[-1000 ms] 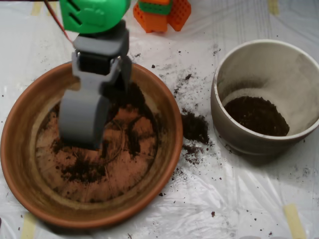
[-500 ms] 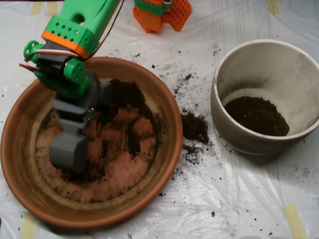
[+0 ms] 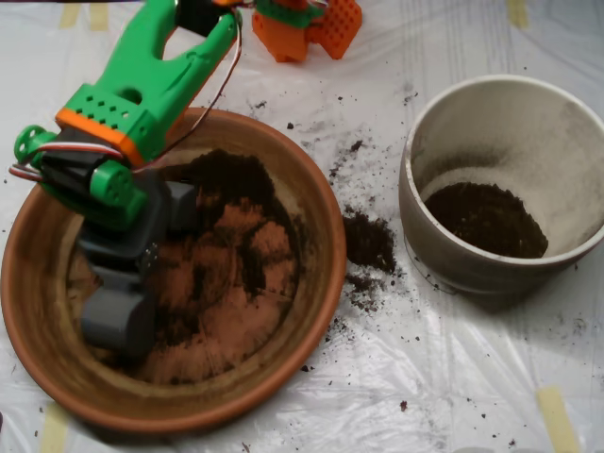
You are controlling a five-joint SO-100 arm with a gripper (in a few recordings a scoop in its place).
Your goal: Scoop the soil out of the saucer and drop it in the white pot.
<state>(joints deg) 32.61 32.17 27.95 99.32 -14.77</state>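
Observation:
The terracotta saucer (image 3: pixel 319 247) fills the left half of the overhead view. Dark soil (image 3: pixel 229 178) lies piled against its far inner wall, and a thin smear covers the bottom. My grey scoop (image 3: pixel 118 321) is down at the saucer's lower left, near the rim, with dark crumbs around its tip. The green and orange arm (image 3: pixel 142 90) reaches in over the saucer's upper left and hides that part of the dish. The white pot (image 3: pixel 566 132) stands to the right, apart from the saucer, with a layer of soil (image 3: pixel 486 219) at its bottom.
Spilled soil (image 3: pixel 368 241) lies on the plastic-covered table between the saucer and the pot, with crumbs scattered around. An orange and green block (image 3: pixel 307 26) sits at the top edge. Strips of tape (image 3: pixel 555 415) hold the sheet.
The arm has swung left and down over the saucer. The scoop has come down from above the dish's left-centre to its lower left.

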